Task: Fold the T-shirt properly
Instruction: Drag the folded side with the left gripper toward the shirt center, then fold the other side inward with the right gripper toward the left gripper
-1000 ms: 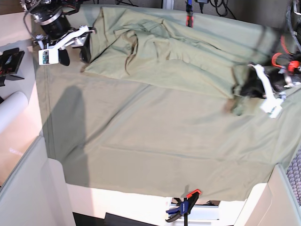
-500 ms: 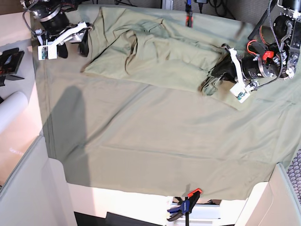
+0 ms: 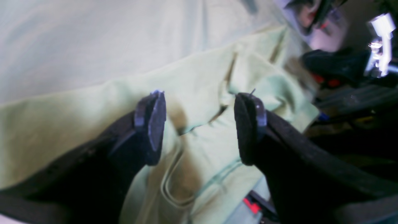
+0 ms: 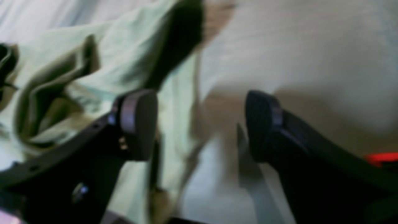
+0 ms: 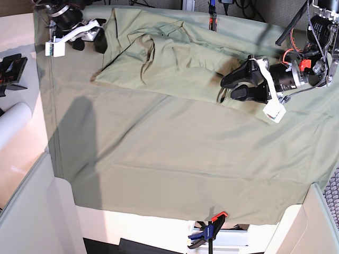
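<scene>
Left end effector (image 5: 229, 86) hangs low over the near right corner of the T-shirt (image 5: 175, 63), its jaws spread; the left wrist view shows both dark pads apart with pale cloth and a stitched hem lying between them, nothing pinched. Whether the pads touch the fabric cannot be told.

Right end effector (image 5: 90, 41) sits at the far left corner of the worktop, just beside the shirt's left edge. Its jaws are also spread, and the right wrist view, though blurred, shows a rumpled fold of the shirt under one pad and plain tablecloth (image 5: 175, 169) under the other.

Outward from both, the T-shirt lies bunched across the far half of the worktop, creased and doubled over near its middle, resting on the larger greyer-green tablecloth that covers the whole surface. A clamp (image 5: 209, 233) grips the cloth at the near edge.

Judging by this, the left end effector has just folded part of the shirt inward and let it go, and no tidy fold is yet made. Next, each end effector would likely need to settle onto a single hem layer and close without catching the tablecloth beneath.
</scene>
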Available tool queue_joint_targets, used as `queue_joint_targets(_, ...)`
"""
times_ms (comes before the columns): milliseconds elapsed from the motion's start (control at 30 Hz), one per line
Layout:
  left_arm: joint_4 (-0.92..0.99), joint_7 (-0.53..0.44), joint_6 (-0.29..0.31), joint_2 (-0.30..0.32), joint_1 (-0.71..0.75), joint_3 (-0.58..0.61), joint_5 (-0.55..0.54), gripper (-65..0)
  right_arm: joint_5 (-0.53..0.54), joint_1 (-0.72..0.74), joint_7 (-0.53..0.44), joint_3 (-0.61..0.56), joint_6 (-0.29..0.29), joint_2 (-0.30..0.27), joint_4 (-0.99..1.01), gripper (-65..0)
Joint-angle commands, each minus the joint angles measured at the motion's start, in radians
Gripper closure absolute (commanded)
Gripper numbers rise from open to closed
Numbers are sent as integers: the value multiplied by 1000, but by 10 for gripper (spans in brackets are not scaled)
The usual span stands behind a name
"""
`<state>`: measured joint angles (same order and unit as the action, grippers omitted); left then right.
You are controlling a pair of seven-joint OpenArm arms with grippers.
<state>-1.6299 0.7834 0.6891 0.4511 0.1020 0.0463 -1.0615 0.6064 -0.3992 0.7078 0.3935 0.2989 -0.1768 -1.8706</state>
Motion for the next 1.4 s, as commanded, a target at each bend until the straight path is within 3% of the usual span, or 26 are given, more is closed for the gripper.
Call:
queue_joint_targets(0, -40, -6, 9, 12, -16, -6, -29, -378, 31, 3, -13, 6, 15, 7, -35, -437)
queue_joint_targets(267, -211, 34, 9, 12, -16, -8, -17, -378, 60, 3, 3, -10, 21, 125, -186, -437)
queue_joint_targets(333, -222, 34, 9, 12, -16, -8, -18, -378, 68, 3, -1, -39, 51, 142, -187, -437)
queue_joint_targets(567, -222, 34, 9, 12, -16, -8, -11, -378, 61, 11, -26, -237, 93, 169, -186, -437)
queue_joint_targets(833, -222, 33, 9, 12, -16, -8, 5, -378, -113, 49, -102, -462, 95, 210, -76, -437)
queue_joint_targets(1033, -222, 33, 9, 12, -13, -8, 5, -378, -143, 142, -101, -452, 95, 201, 113, -437)
queue_joint_targets(1367, -222, 29, 9, 12, -13, -8, 35, -378, -15, 114, -36, -378, 112, 172, 33, -437)
